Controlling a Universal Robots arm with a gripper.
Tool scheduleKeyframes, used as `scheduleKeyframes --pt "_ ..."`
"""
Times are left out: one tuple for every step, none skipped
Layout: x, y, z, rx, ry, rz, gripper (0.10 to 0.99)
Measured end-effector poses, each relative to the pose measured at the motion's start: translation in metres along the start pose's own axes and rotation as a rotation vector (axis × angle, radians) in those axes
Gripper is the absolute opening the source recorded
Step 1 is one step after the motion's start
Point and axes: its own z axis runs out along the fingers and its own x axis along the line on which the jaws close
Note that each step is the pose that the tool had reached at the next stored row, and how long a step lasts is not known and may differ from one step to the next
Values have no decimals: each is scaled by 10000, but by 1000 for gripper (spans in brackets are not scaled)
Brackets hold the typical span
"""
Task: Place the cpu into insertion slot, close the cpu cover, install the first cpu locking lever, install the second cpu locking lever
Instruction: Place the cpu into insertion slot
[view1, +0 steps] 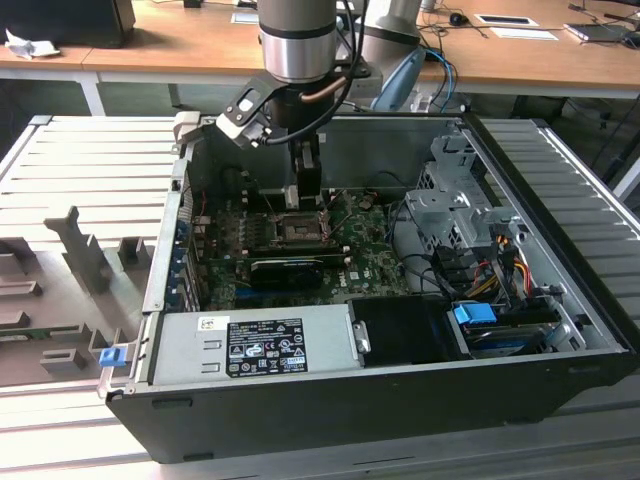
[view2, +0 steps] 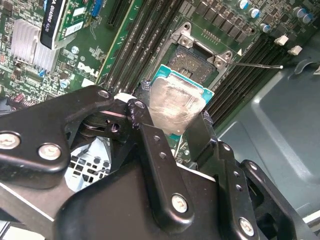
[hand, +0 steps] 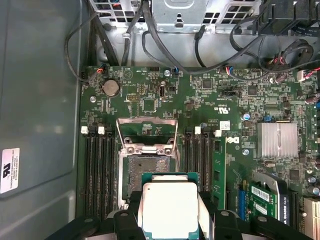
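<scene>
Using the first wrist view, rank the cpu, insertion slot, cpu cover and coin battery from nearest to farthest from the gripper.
1. cpu, held between the jaws of the gripper.
2. insertion slot, just beyond the cpu, uncovered.
3. cpu cover, raised open past the slot.
4. coin battery, farthest, out past the cover.

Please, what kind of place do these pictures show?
Probably a robotics lab or test workshop: an open computer case sits on a slatted metal bench, wooden desks stand behind, and the gripper holds the cpu above the motherboard.
</scene>
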Motion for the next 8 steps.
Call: scheduleKeyframes --pt "0 -1 4 0 0 0 529" --pt "0 -1 6 0 0 0 529" --pt "0 -1 7 0 0 0 529" --pt "0 -1 9 0 0 1 529" --pt "0 -1 10 0 0 0 529" --pt "0 -1 15 0 1 0 529" --pt "0 -2 18 0 0 0 529" --pt "0 -2 22 -1 0 0 529"
